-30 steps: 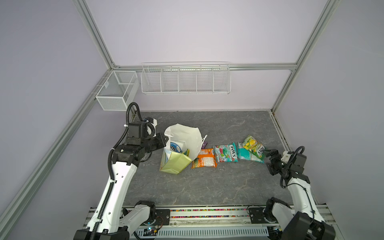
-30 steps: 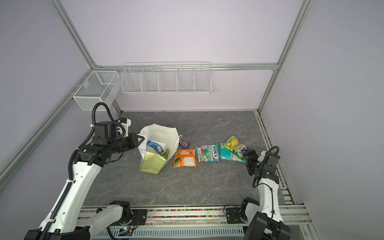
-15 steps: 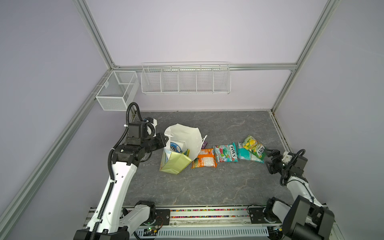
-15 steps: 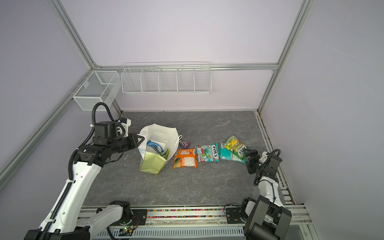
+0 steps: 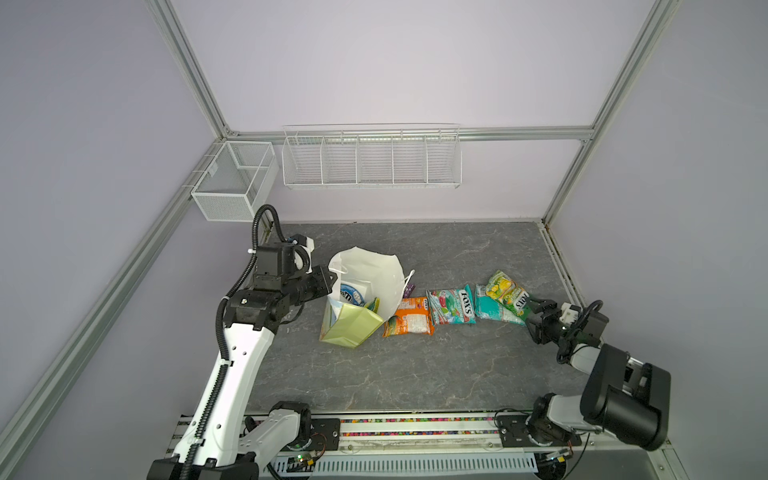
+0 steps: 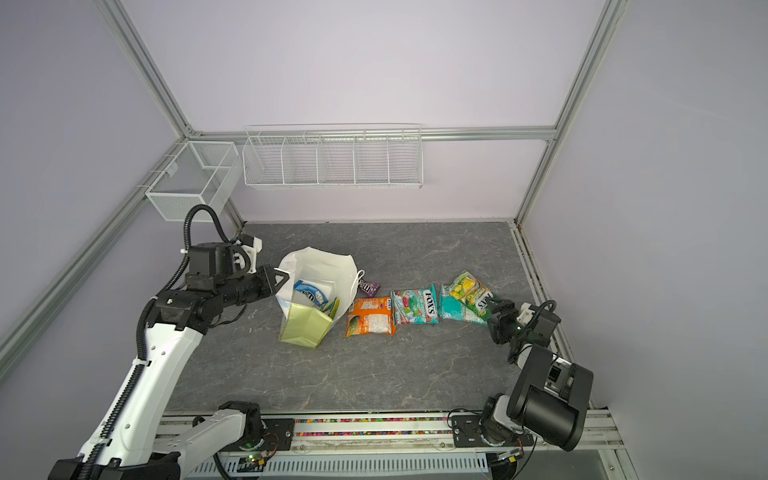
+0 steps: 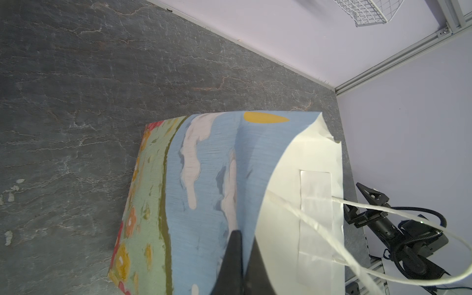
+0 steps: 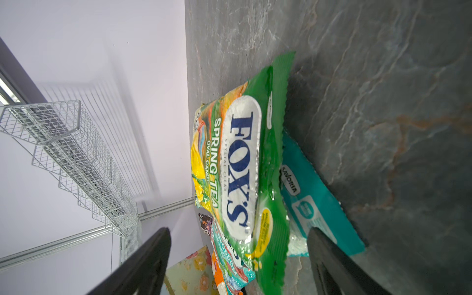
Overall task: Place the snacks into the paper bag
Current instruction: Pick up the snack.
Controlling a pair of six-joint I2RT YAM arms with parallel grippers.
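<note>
Green pouch [image 8: 245, 163] between right pincer [image 8: 238, 231] jaws

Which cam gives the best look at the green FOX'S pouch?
Right wrist: the green pouch fills the frame, label readable. Both top views show it small, lying partly on the teal pouch. Left wrist misses it.

Brand print on three pouches

The green pouch [image 8: 240, 163], farthest from the paper bag [image 5: 374, 270], reads "FOX'S", "CRYSTAL CLEAR", "SPRING TEA" and "OVAL CANDY" — the teal pouch [image 8: 314, 204] under it carries a "SAVORIA" badge. The teal-red pouch [image 5: 451, 309], second packet out from the paper bag, shows "FOX'S"; its smaller print is too blurred to read.
</note>
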